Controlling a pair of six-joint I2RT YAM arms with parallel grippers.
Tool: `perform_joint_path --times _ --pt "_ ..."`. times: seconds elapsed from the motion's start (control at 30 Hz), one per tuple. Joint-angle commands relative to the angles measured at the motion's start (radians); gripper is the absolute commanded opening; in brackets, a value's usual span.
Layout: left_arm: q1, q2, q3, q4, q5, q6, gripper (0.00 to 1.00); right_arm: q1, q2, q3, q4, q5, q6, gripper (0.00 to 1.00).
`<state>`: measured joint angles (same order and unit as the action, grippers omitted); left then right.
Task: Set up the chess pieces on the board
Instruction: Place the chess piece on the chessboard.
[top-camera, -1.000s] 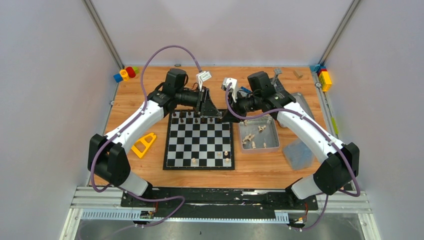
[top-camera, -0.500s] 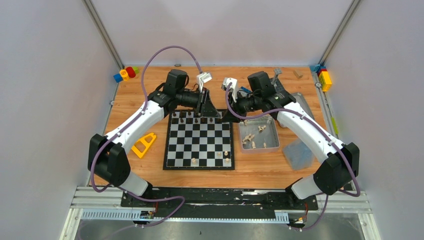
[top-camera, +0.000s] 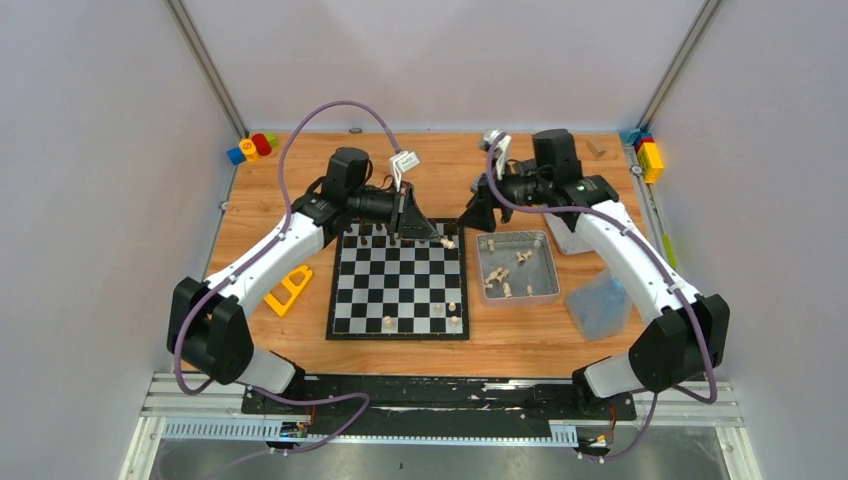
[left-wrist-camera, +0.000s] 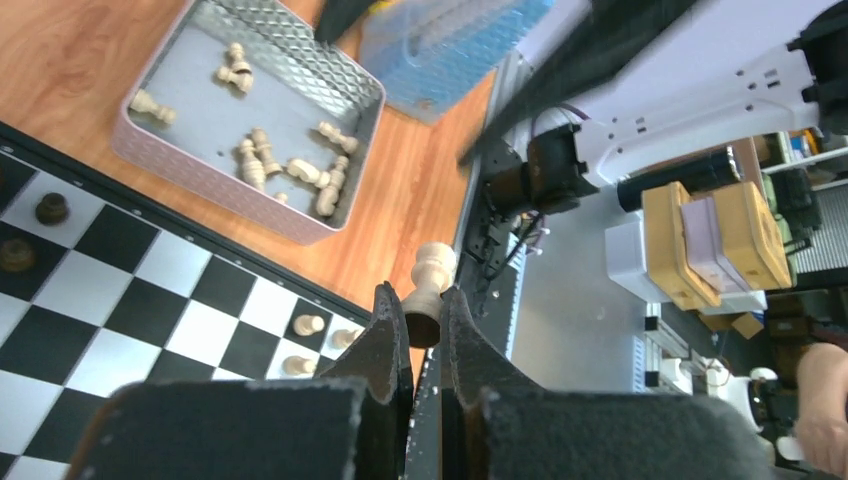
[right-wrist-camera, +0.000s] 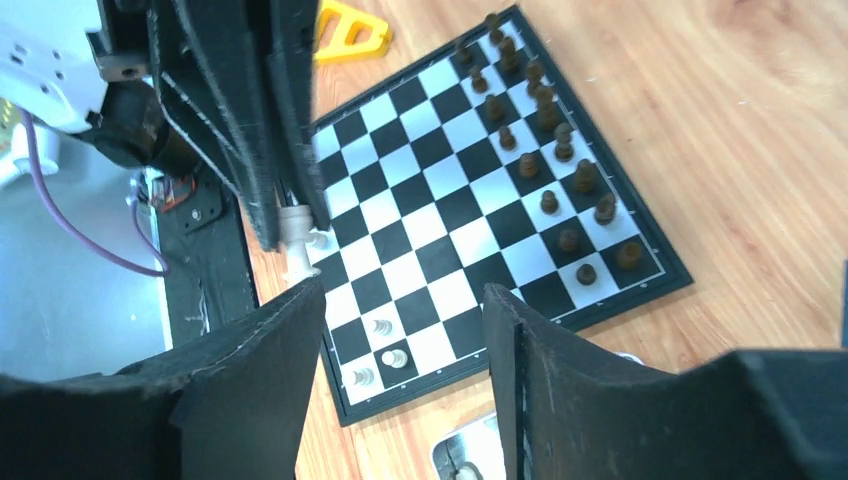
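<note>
– Board (top-camera: 400, 285) lay at the centre of the top view, with the tin (top-camera: 542, 280) just right of it. What had changed?
– The right arm had swung away toward the upper right of the frame, leaving the board's upper-right corner, where both grippers had met a second earlier. The right gripper (right-wrist-camera: 403, 295) stood spread and empty. The left gripper (left-wrist-camera: 425, 322) was pinching one pale piece (left-wrist-camera: 432, 280) by its lower part, near that corner.
– Meaning?
– Probably a handover had been completed, so the left arm had a pale piece to hold for the right gripper to take again in a new grip. Dark pieces (right-wrist-camera: 545, 150) lined the board's upper rows. Only a few pale pieces (top-camera: 452, 318) stood at its lower right, and more lay in the tin, so most of the pale side remained to be set.
</note>
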<state>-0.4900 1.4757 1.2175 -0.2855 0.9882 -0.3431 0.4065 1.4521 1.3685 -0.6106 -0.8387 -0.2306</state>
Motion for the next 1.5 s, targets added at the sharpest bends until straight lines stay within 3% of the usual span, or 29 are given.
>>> perform_joint_path --times 0.0,0.13,0.47,0.6,1.33,1.47 --pt "-0.004 -0.122 -0.138 0.375 0.063 -0.207 0.0 -0.084 -0.079 -0.049 0.188 -0.213 0.181 0.61" --pt "-0.003 -0.152 -0.214 0.533 0.043 -0.301 0.0 -0.091 -0.1 -0.122 0.274 -0.308 0.271 0.62" --pt "-0.002 -0.094 -0.248 0.685 0.027 -0.397 0.0 -0.091 -0.081 -0.28 0.587 -0.448 0.546 0.63" --pt "-0.002 -0.09 -0.257 0.695 0.015 -0.394 0.0 -0.091 -0.065 -0.299 0.66 -0.476 0.602 0.58" --pt "-0.002 -0.085 -0.229 0.621 -0.017 -0.309 0.0 -0.066 -0.001 -0.294 0.718 -0.513 0.654 0.32" --pt "-0.002 -0.09 -0.228 0.605 -0.026 -0.294 0.0 -0.06 0.003 -0.294 0.714 -0.515 0.651 0.32"
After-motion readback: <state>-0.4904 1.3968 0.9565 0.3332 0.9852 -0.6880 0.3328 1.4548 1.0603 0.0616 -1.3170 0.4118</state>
